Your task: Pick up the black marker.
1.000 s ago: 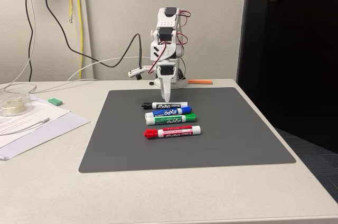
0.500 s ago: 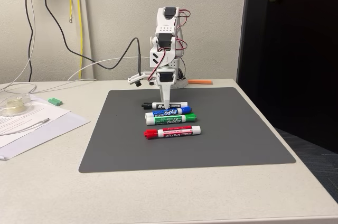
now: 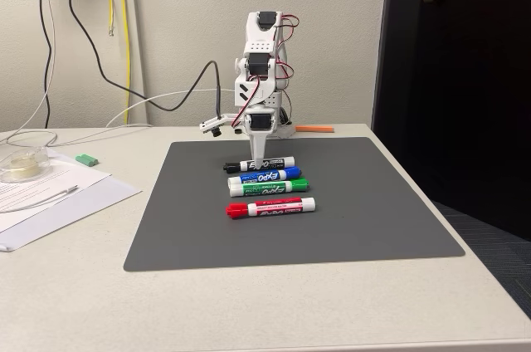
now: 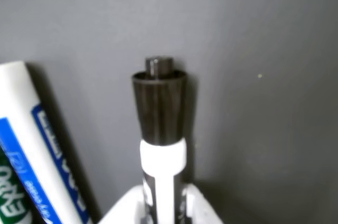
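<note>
Fingers down on the black marker (image 3: pixel 259 164), tips at the barrel mid-length in the fixed view; gripper (image 3: pixel 259 158) points straight down from the arm (image 3: pixel 262 70). In the wrist view the gripper (image 4: pixel 161 203) has white fingers (image 4: pixel 127 211) on either side of the white barrel, narrow gap, close against it. Whether they actually clamp yet, cannot tell.

Black marker lies flat on the grey mat (image 3: pixel 373 211), farthest of four in a row: behind the blue marker (image 3: pixel 265 175), then green marker (image 3: pixel 269 188), then red marker (image 3: pixel 271 207) nearest the camera. Cap end points left in the fixed view.

Handling, as a guess: light, stiff plastic tube, smooth and round, so likely to roll or slip if pinched off-centre. Not fragile. Best hold is across the barrel near the middle, to keep it balanced; blue marker sits just beside it, so little room for the near finger.

Wrist view gives the finger-to-barrel fit, the black marker (image 4: pixel 160 123) end up close, and the blue marker (image 4: pixel 42 145) just beside at left. Fixed view gives the whole row, arm pose, counter (image 3: pixel 249 310), papers (image 3: pixel 50 190) at left, cables on the wall.
</note>
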Robot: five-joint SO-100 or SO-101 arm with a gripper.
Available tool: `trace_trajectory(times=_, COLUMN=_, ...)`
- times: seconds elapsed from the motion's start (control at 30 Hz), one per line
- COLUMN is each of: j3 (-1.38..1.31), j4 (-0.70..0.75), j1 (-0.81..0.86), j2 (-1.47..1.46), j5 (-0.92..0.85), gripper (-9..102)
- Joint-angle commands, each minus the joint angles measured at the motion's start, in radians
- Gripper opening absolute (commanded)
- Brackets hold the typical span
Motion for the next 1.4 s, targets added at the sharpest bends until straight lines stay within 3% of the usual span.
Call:
trace_trajectory(times=0.0, j3=-0.003, j4=-0.002, j1=0.003, j2=0.009, j5=-0.003, gripper=0)
trace_trajectory(times=0.43, j3=-0.032, j4=0.037, j1=0.011, j2=0.112, j5=0.008, gripper=0)
trace_trajectory(times=1.0, j3=-0.568, j4=0.379, j1=-0.025, j2=0.206, j5=0.284, gripper=0)
trace_trajectory(times=1.17, j3=-0.632, j4=0.347, j1=-0.031, j2=0.268, j5=0.291, gripper=0)
trace_trajectory(times=1.37, j3=-0.615, j4=0.232, j1=-0.054, j2=0.399, j5=0.425, gripper=0)
